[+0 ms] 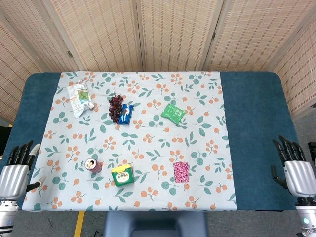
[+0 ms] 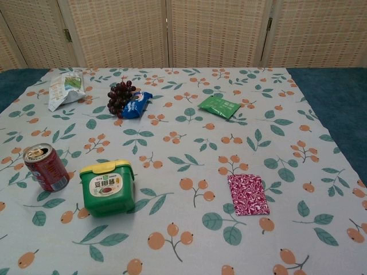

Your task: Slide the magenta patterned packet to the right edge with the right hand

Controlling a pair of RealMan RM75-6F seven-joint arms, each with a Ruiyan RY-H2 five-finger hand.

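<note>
Your magenta patterned packet (image 2: 248,194) lies flat on the floral tablecloth (image 1: 148,143), toward the near right part of it, well apart from your right hand (image 1: 296,170). That hand hangs off the table's right edge over the blue table (image 1: 256,128), fingers apart and straight, holding nothing. Your left hand (image 1: 17,170) mirrors it at the left edge, also holding nothing. Between packet and right edge you have only bare cloth. To the packet's left stand a green tub (image 2: 107,187) with its yellow lid on and a red can (image 2: 46,167), opened on top. Farther back lie a green sachet (image 2: 219,106), a blue packet (image 2: 136,105) touching dark grapes (image 2: 120,95), and a white bag (image 2: 65,87).
</note>
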